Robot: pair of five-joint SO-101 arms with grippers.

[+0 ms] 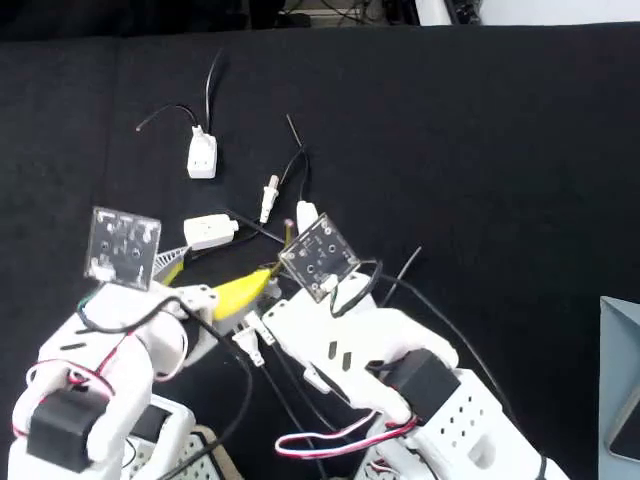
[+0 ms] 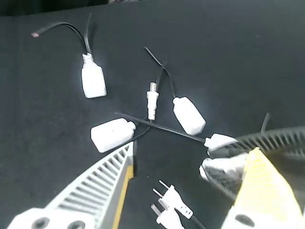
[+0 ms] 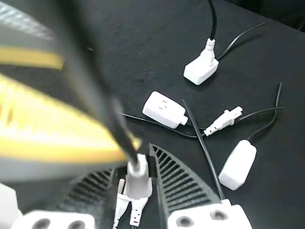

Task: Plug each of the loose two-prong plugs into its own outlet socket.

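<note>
Right claw tipped down — pinching plug, left claw spread wide

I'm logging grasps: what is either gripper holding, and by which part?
The right gripper pinches a white plug by its body, its black cord trailing away. The left gripper is open, holding nothing.

black cloth over tbl | grey-blue container @ right edge | white strip behind

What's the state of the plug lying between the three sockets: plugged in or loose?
Loose. The plug lies flat on the cloth, apart from the nearest socket.
</note>
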